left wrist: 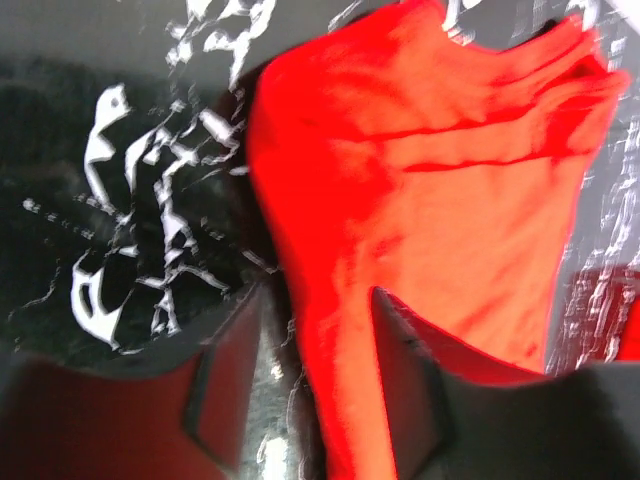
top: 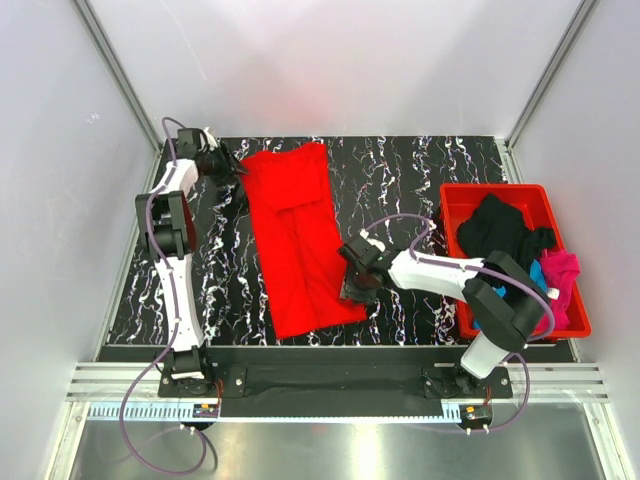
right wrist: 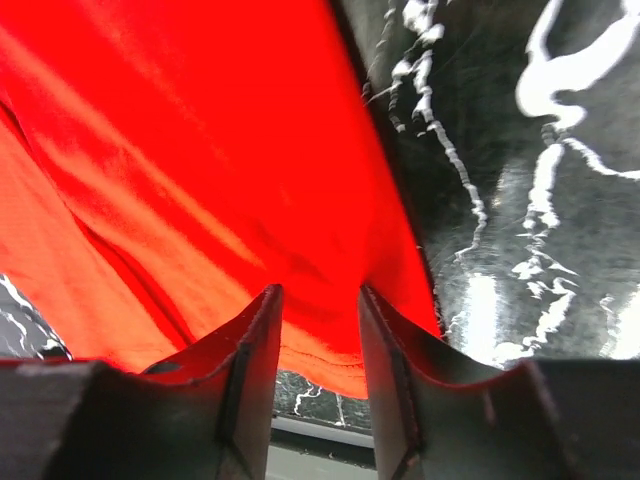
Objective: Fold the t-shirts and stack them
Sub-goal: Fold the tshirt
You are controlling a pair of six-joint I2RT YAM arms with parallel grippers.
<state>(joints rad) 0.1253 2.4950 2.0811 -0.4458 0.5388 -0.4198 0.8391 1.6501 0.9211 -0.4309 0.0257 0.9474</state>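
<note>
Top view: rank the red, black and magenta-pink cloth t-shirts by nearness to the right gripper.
1. Bright red cloth t-shirt, under the right gripper, mid-table.
2. Black cloth t-shirt, in the red plastic bin, left.
3. Magenta-pink cloth t-shirt, bin's right side.

A red tee [top: 297, 240] is seen on a black, white-veined worktop [top: 400, 180]; a black tee [top: 497, 228], blue tee [top: 541, 277] and pink tee [top: 563, 268] in a red bin [top: 490, 188].

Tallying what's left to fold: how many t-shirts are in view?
4. A bright red cloth t-shirt lies spread on the black marbled table; a black one, a blue one and a magenta-pink one sit heaped in the red plastic bin. More may be hidden beneath.
</note>
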